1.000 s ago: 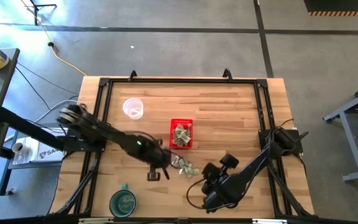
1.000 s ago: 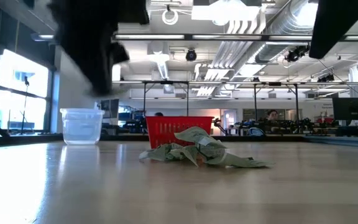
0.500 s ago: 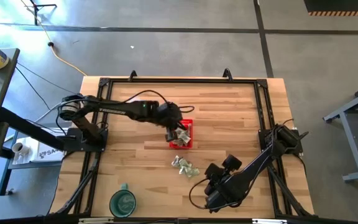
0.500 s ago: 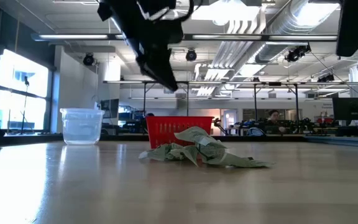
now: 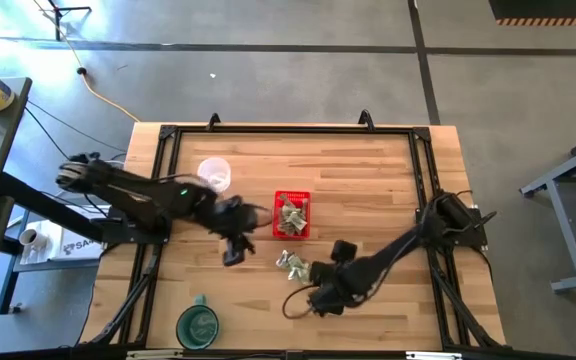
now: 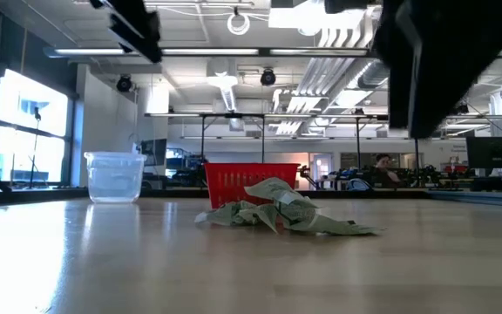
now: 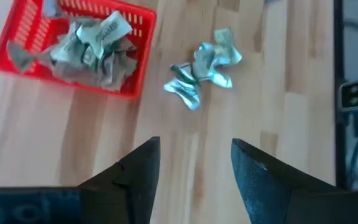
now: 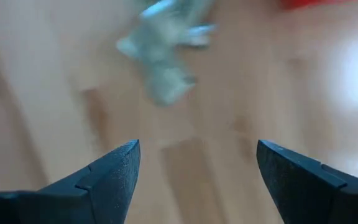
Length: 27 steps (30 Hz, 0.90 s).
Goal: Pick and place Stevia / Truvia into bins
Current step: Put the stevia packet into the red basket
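Note:
The red mesh basket (image 5: 291, 216) stands at mid-table with several crumpled pale green sachets (image 7: 86, 43) lying in it. A small heap of sachets (image 5: 293, 265) rests flat on the wood just nearer than the basket, also seen in the low view as the heap (image 6: 281, 214). My left gripper (image 5: 240, 232) hovers left of the basket, open, with nothing between its fingers (image 7: 196, 143). My right gripper (image 5: 313, 285) hovers to the near right of the heap, open and empty (image 8: 197, 149), with the heap (image 8: 166, 56) ahead of its fingers.
A clear plastic cup (image 5: 214, 173) stands at the far left of the basket. A round green cup (image 5: 197, 325) sits by the near edge at the left. A black frame (image 5: 288, 130) runs around the tabletop. Bare wood lies right of the basket.
My left gripper went from beside the heap up and toward the far edge, over the basket, then drew back toward the table's left edge. My right gripper has gone toward the left edge, closer to the heap. The heap on the table has stayed in place.

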Tool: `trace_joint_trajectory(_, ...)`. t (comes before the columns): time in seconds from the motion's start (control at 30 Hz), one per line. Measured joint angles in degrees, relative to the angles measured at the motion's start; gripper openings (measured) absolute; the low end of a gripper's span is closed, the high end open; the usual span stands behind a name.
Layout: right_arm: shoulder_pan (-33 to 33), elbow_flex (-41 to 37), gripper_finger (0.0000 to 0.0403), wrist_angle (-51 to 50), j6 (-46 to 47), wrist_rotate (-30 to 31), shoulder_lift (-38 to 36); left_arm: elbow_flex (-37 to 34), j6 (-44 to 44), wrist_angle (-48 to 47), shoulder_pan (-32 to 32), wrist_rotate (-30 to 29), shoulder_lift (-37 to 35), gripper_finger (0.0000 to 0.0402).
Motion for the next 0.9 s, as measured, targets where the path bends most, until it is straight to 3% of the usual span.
trace_joint_trajectory(0.07,-1.9,-5.1,0.0312,9.3,-4.3,-5.8,-0.6,-2.9,-6.3,0.7,-3.7,-3.2,-3.1,0.0221)
trace_joint_trajectory(0.13,-3.0,-9.0,0.0312,16.1,-7.2,-7.7,-1.4,-6.4,-13.3,1.0,-7.5,-5.8,-5.7,0.0212)
trace_joint_trajectory(0.33,-4.0,-10.9,0.0312,19.6,-21.8,-2.1,-2.1,-15.7,-32.8,3.1,-19.2,-13.5,-11.7,0.0196)
trace_joint_trajectory(0.47,-6.0,-12.8,0.0312,26.5,-26.7,-11.5,-1.8,-18.5,-42.4,2.8,-25.3,-18.6,-12.7,0.0193)
trace_joint_trajectory(0.63,-8.1,-14.9,0.0312,31.9,-26.8,-11.9,-1.4,-19.1,-48.8,2.6,-29.2,-22.3,-12.7,0.0193)
trace_joint_trajectory(0.9,-10.1,-14.9,0.031,31.9,-29.4,-17.4,1.8,-19.1,-50.7,2.6,-30.3,-23.4,-12.7,0.0193)
